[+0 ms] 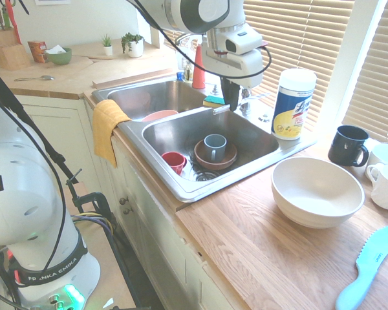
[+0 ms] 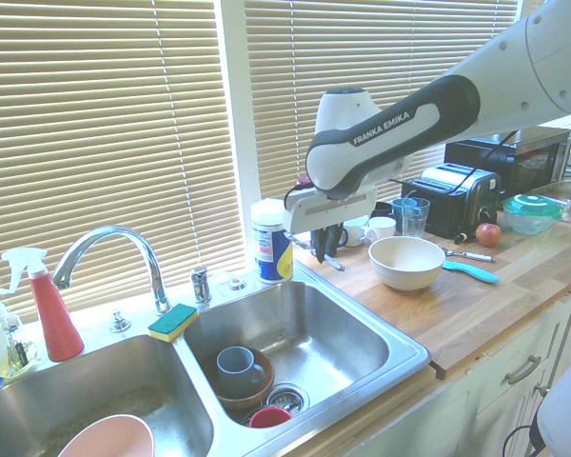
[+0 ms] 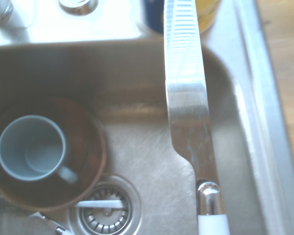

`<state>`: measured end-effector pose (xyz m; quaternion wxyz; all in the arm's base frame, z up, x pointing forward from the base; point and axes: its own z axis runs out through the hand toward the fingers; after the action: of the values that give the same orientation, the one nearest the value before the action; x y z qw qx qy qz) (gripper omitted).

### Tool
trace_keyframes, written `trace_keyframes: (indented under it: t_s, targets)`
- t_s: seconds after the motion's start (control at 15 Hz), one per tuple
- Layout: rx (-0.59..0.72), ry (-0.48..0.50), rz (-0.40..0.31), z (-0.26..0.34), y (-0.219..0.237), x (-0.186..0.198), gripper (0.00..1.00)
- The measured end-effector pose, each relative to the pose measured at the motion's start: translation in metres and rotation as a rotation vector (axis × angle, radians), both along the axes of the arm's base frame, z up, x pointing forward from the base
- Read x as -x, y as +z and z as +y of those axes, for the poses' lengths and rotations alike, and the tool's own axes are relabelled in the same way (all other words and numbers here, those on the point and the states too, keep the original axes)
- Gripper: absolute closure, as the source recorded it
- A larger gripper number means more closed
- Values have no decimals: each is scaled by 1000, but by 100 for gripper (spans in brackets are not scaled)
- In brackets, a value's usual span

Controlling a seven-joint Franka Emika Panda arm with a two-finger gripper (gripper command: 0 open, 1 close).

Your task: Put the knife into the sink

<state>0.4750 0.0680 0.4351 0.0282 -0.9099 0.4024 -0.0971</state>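
Holding knife (image 3: 188,103) in my tool (image 1: 229,98), fingers clamped on white handle, blade sticking out level above right basin of sink (image 1: 181,132). Below: grey mug (image 1: 214,147) in brown bowl (image 1: 215,160), red cup (image 1: 174,161), drain (image 3: 105,211). Judgement: lower over bare steel beside bowl, release low, avoid clatter against mug.

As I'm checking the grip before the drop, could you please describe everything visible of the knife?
The knife is a slim table knife with a shiny, smooth metal blade, a chrome collar and a white handle. In the wrist view only the blade and the start of the handle show. It is held in the shut claw, above the right basin of the sink, and touches nothing else.
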Motion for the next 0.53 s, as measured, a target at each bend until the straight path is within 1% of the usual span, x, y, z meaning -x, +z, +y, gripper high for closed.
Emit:
trace_keyframes:
  t_s: [0.27, 0.4, 0.53]
  targets:
    - [16, 7, 37, 21, -78, 5, 100]
    - [15, 34, 12, 29, -111, 1, 100]
    - [1, 49, 16, 37, -146, -3, 100]
